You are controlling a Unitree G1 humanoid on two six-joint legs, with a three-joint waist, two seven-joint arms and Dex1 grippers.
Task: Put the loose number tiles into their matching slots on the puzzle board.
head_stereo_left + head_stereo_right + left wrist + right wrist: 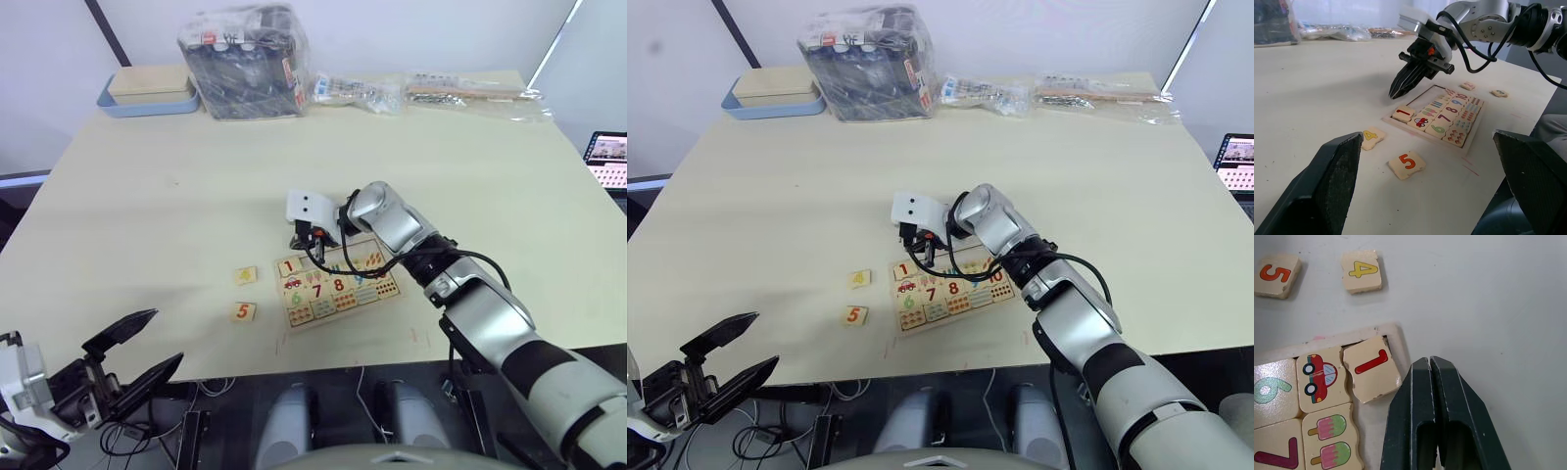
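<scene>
Fingers point(1430, 363) of right arm pressed together, empty, beside tile 1 point(1371, 368).

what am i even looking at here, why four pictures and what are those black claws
It is a two-armed humanoid robot at a table. Two pictures come from its head, looking down; the other two from cameras on its wrists. The black claws are its hands. The right hand, shut and holding nothing, hovers by the puzzle board, where tile 1 sits crooked in its corner slot. Tiles 4 and 5 lie loose on the table. The left hand waits open at the table's near edge.
</scene>
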